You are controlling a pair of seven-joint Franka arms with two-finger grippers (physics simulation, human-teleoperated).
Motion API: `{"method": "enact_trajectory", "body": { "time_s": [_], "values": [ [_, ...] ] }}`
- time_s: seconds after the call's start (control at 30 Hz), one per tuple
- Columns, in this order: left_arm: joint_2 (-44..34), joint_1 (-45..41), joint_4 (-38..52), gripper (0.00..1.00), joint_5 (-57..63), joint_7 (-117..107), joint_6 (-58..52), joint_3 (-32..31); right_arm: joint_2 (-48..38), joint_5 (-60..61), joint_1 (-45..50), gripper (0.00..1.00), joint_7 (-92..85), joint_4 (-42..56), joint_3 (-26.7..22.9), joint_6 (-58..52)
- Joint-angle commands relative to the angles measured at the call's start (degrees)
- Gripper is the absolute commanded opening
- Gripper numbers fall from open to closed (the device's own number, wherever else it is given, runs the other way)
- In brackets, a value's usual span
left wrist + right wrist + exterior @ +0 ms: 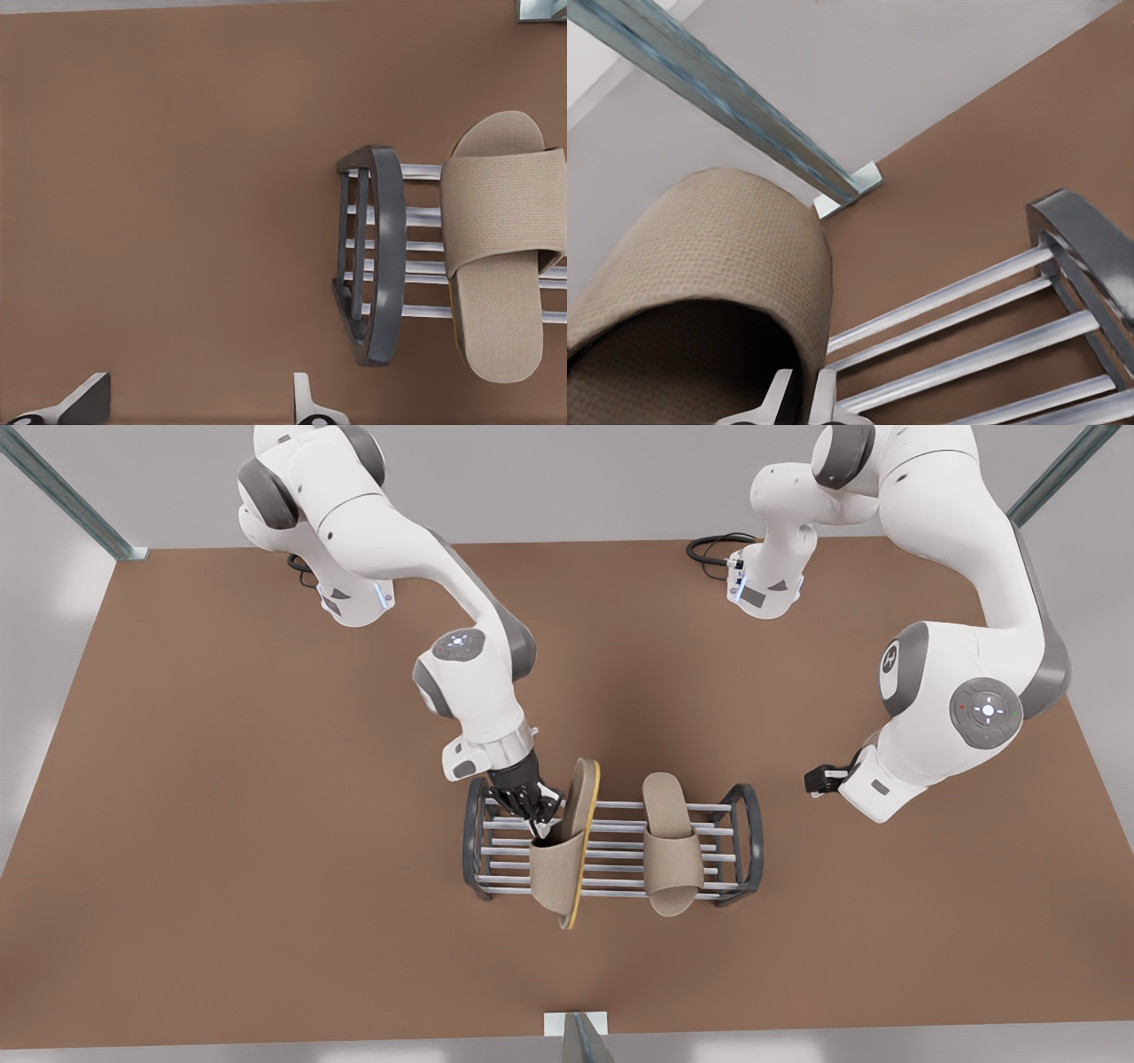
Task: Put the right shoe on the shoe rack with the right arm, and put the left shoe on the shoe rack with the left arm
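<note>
The right hand (pixel 540 815) pinched the right shoe (pixel 567 841) on its edge, tilted over the shoe rack (pixel 744 841). Let go so, it could tip off. The left shoe (pixel 669 841) lay flat at three o'clock. The left hand (pixel 199 403) waited, spread.

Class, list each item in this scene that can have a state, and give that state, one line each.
right shoe: gripped, tilted on its edge over the rack bars
left shoe: lying flat across the rack bars, released
shoe rack: upright on the table
right gripper: shut on the right shoe
left gripper: open, waiting beside the rack
</note>
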Motion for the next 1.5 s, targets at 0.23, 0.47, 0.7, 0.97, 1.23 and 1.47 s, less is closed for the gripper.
{"method": "enact_trajectory", "body": {
  "time_s": [0.23,0.47,0.7,0.97,1.23,1.47],
  "values": [
    [-0.1,0.0,-0.1,1.0,0.1,-0.1,0.0,-0.1,1.7,-17.3,-0.3,0.21,3.7,-2.6,2.8,1.4],
    [-0.1,-0.1,-0.1,1.0,0.1,-0.1,0.0,-0.1,4.4,-19.9,-0.6,0.21,4.0,-2.3,2.8,2.2],
    [-0.1,-0.1,-0.1,1.0,0.1,-0.1,0.0,-0.1,3.8,-19.8,-0.9,1.0,4.0,-2.0,4.3,1.4],
    [0.0,0.0,0.0,1.0,0.0,0.1,0.0,-0.2,-10.6,-17.5,-57.3,1.0,-18.3,-4.0,50.6,-33.4],
    [-0.2,-0.7,-0.1,1.0,0.2,-0.2,-1.1,-0.4,-24.3,3.8,-48.8,1.0,-66.7,1.0,9.4,-59.8],
    [-4.6,0.0,-7.7,1.0,-0.1,-0.1,2.1,-0.6,-20.5,6.1,-40.9,1.0,-66.1,2.6,9.5,-59.1]
  ]
}}
